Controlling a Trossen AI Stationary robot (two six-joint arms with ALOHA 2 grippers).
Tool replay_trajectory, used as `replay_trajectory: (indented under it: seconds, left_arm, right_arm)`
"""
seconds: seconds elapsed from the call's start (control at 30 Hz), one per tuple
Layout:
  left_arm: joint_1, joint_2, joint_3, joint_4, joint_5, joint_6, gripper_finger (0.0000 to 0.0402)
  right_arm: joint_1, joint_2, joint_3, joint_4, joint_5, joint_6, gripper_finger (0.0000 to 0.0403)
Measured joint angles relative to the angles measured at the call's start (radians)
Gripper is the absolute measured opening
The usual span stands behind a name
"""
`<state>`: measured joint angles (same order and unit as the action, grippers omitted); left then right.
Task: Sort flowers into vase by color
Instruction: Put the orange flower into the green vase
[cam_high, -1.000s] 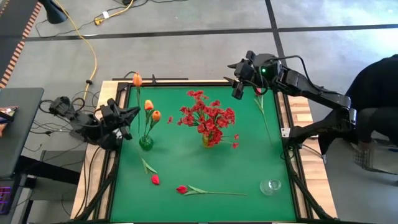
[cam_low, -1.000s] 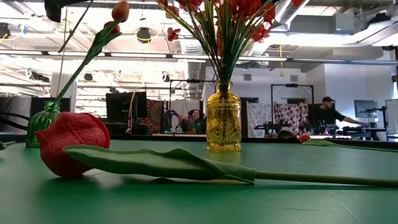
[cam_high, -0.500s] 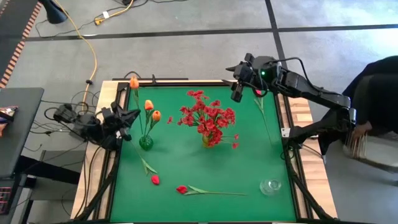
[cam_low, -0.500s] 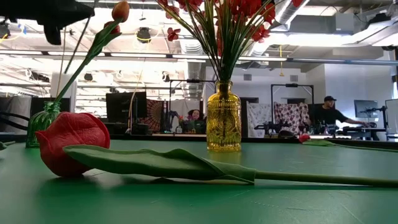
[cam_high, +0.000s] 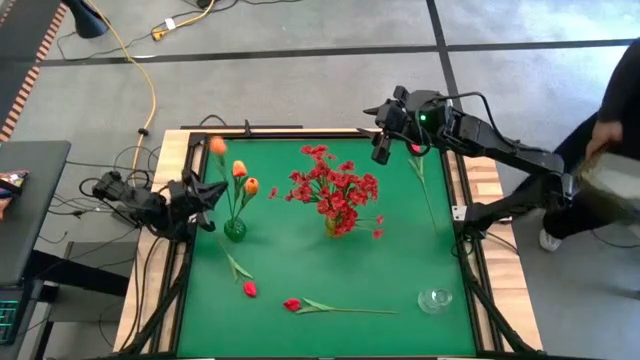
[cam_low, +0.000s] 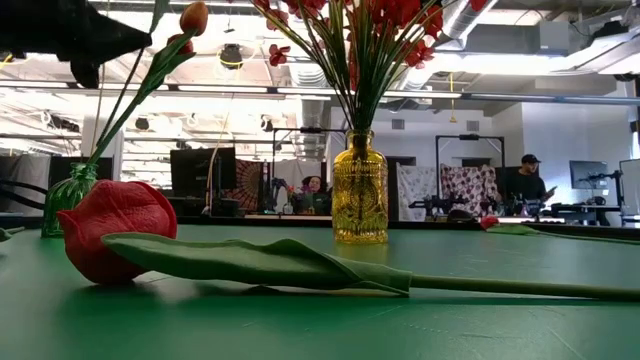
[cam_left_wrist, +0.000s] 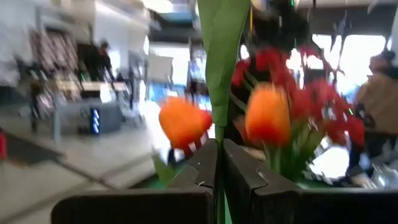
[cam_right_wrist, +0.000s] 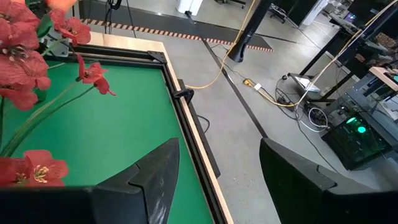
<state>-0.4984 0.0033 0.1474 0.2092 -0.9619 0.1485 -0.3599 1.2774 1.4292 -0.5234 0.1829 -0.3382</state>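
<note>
My left gripper (cam_high: 208, 190) is at the table's left edge, shut on an orange tulip (cam_high: 217, 146) with a long green stem. Just to its right stands a green vase (cam_high: 235, 230) holding two orange tulips (cam_high: 245, 177). I cannot tell whether the held stem's lower end reaches that vase. A yellow vase (cam_high: 335, 226) at mid-table holds a bunch of small red blossoms (cam_high: 332, 187). Two red buds (cam_high: 249, 289) (cam_high: 292, 304) lie flat near the front edge. A third flower (cam_high: 424, 180) lies under my open right gripper (cam_high: 381, 140), which hovers at the far right. My left gripper pinches the tulip's green stem (cam_left_wrist: 217, 163) between its two fingers. The fingers come about level from the table's left and lie across the stem. The stem stands roughly upright, with a broad leaf (cam_left_wrist: 221, 43) rising above the fingers and the orange head at the top.
A clear glass vase (cam_high: 435, 300) stands at the near right corner. A person (cam_high: 610, 170) is beside the table's right side. Bare green mat (cam_high: 290, 260) lies between the vases and the front flowers.
My left gripper has sunk almost straight down, staying shut on the stem. The held tulip's head has come down with it, nearer the green vase. The person at the right has moved closer to the table.
</note>
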Motion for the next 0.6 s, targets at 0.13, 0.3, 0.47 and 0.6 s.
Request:
replay_trajectory:
  seconds: [0.13, 0.3, 0.47, 0.6]
  left_arm:
    - [0.0, 0.0, 0.0, -0.127, 0.016, -0.142, 0.0]
    - [0.0, 0.001, 0.0, -0.172, 0.015, -0.176, 0.0]
    - [0.0, 0.001, 0.0, -0.175, 0.015, -0.139, 0.0]
    - [0.0, 0.001, 0.0, -0.191, 0.011, -0.125, 0.0]
  right_arm:
    - [0.0, 0.0, 0.0, -0.008, 0.0, 0.0, 0.0249]
    - [0.0, 0.0, 0.0, -0.008, 0.0, -0.001, 0.0249]
    - [0.0, 0.0, 0.0, -0.008, 0.0, -0.003, 0.0249]
    - [0.0, 0.0, 0.0, -0.008, 0.0, -0.002, 0.0249]
